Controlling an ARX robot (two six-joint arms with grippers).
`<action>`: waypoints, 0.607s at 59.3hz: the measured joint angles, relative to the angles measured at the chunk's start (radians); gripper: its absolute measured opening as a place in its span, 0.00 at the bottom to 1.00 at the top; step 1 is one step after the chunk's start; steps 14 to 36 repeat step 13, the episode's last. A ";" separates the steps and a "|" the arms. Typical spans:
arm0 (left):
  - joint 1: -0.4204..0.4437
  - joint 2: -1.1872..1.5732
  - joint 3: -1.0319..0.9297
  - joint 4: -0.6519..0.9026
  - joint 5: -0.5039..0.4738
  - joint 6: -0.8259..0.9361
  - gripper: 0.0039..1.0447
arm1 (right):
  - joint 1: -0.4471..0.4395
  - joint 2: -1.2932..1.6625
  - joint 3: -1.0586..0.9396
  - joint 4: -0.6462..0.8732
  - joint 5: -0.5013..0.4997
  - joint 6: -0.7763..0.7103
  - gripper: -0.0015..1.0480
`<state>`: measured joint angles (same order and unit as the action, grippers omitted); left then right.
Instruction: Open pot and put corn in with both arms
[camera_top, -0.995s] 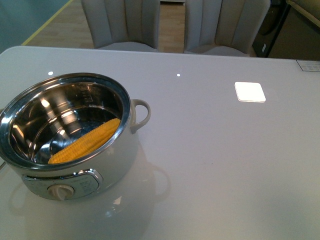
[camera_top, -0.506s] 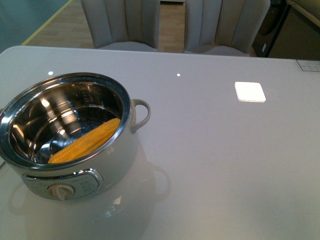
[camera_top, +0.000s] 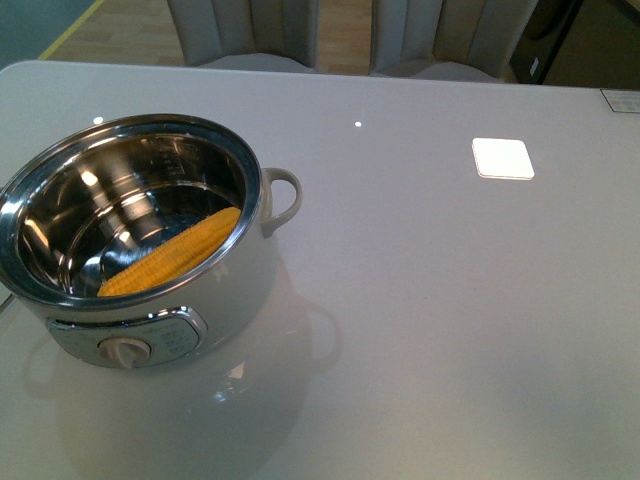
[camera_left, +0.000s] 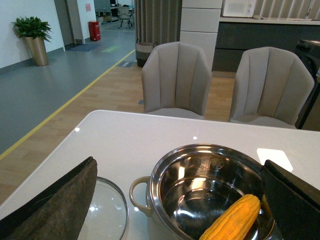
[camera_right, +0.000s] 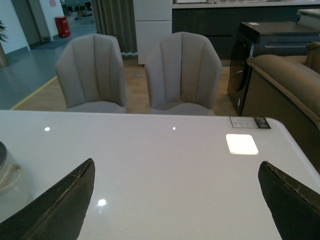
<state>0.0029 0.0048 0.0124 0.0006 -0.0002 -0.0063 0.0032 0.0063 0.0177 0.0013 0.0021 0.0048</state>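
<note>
The cream-white pot (camera_top: 240, 290) stands open at the table's front left, with its steel bowl bare. The yellow corn (camera_top: 172, 254) lies slanted inside it and also shows in the left wrist view (camera_left: 232, 221). The glass lid (camera_left: 106, 210) lies flat on the table beside the pot (camera_left: 165, 175), seen only in the left wrist view. My left gripper (camera_left: 182, 197) is open and empty, raised above the pot. My right gripper (camera_right: 182, 197) is open and empty over bare table; the pot's handle (camera_right: 9, 176) shows at that view's edge. Neither arm shows in the front view.
A white square patch (camera_top: 502, 157) lies on the grey table (camera_top: 430, 300) at the back right. Two grey chairs (camera_right: 90, 75) stand behind the far edge. A brown sofa (camera_right: 285, 80) is off the table's right side.
The front view has shifted slightly, so the pot and table sit a little higher in the picture. The pot, corn and table contents keep their places.
</note>
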 joint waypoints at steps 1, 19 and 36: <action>0.000 0.000 0.000 0.000 0.000 0.000 0.94 | 0.000 0.000 0.000 0.000 0.000 0.000 0.92; 0.000 0.000 0.000 0.000 0.000 0.000 0.94 | 0.000 0.000 0.000 0.000 0.000 0.000 0.92; 0.000 0.000 0.000 0.000 0.000 0.000 0.94 | 0.000 0.000 0.000 0.000 0.000 0.000 0.92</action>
